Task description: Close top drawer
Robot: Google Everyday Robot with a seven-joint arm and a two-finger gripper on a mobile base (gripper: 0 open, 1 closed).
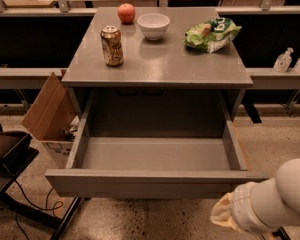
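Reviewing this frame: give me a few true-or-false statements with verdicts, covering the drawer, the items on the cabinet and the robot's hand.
1. The wide grey metal top drawer is pulled out. True.
2. A red apple lies inside the drawer. False: the drawer is empty; the apple sits on the grey cabinet top beside the white bowl.
3. The gold drink can lies on its side. False: it stands upright.
4. The green snack bag lies on the cabinet top. True.
5. The hand presses the drawer front. False: the hand is only in front of the drawer, lower right.
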